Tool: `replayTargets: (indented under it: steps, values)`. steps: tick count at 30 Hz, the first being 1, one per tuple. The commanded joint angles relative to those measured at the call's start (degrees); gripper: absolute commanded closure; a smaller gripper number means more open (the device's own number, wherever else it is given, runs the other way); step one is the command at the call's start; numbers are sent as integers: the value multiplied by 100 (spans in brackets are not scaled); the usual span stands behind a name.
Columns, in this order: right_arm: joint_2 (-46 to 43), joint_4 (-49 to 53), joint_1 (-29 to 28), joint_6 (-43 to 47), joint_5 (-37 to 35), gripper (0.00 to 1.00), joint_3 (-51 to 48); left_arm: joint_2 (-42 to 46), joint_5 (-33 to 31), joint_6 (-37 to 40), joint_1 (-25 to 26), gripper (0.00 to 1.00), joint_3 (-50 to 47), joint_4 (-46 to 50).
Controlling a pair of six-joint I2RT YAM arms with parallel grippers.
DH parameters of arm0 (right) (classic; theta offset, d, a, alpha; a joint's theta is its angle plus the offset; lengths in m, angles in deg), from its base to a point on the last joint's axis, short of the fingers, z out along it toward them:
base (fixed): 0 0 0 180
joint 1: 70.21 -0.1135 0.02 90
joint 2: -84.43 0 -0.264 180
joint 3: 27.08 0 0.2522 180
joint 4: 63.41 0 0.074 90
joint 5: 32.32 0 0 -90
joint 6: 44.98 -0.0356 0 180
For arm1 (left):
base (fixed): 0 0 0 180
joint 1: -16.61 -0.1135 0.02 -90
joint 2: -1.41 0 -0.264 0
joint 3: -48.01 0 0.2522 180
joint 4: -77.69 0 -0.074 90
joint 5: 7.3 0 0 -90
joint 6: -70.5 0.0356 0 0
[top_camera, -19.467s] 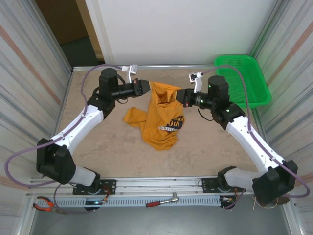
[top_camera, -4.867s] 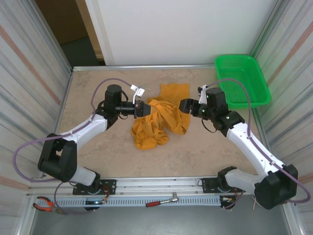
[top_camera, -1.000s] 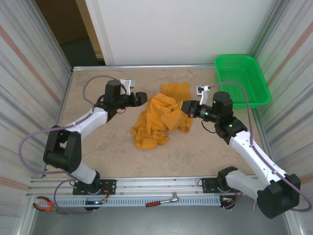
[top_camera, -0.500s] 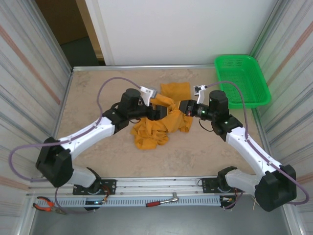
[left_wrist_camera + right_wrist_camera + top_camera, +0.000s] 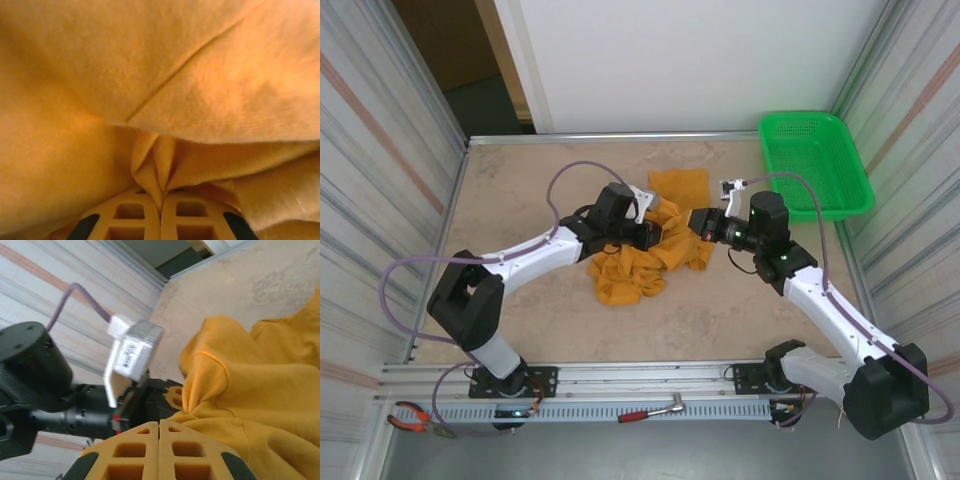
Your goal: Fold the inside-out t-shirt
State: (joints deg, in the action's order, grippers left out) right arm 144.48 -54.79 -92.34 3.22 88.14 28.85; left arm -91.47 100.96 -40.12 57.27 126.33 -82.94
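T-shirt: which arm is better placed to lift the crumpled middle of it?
Probably the left. The left gripper is shut on a fold near the middle of the t-shirt, while the right gripper pinches the right edge.

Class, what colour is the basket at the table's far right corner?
Green basket, best in the top external view.

Beige mottled tabletop [image 5: 520, 290] beneath the right gripper [image 5: 696, 222]; white wall [image 5: 690, 60] beyond it; corrugated panels [image 5: 380, 150] flanking both sides.

Matt, softly fuzzy cloth t-shirt [image 5: 150, 75]
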Motion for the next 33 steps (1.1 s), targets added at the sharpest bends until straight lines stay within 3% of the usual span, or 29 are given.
replayTargets:
  steps: [1, 5, 7, 8, 9, 11, 16, 23, 30, 33]
  values:
    - [-103, -193, 32, -154, -458, 100, -253, 620, 430, 38, -326, 100, -298, -499]
    - [177, -266, 60, -291, -1393, 100, -566, 1341, 2263, -502, -803, 100, -1267, -2859]
    - [535, -267, 64, -354, -1735, 100, -542, 1357, 3111, -951, -1052, 100, -1315, -3508]
    - [809, -254, 83, -292, -1724, 88, -442, 1328, 3397, -1093, -1138, 100, -1283, -3617]
    - [1034, 1, 86, -179, -1710, 69, -248, 1317, 3539, -1159, -1180, 100, -1248, -3646]
    - [1142, 602, 28, 41, -1754, 55, 132, 1333, 3593, -1133, -1192, 100, -1231, -3572]
    - [139, 1763, -383, 502, -2494, 48, 483, 1378, 3548, -1075, -1201, 100, -1272, -3524]
    - [-432, 2105, -977, 894, -2465, 33, 963, 1395, 3517, -940, -1201, 100, -1260, -3253]
    - [293, 1868, -1369, 902, -2438, 34, 1254, 1490, 3464, -864, -1201, 100, -1311, -3135]
    - [524, 1836, -1406, 897, -2440, 49, 1331, 1542, 3408, -871, -1201, 100, -1357, -3152]
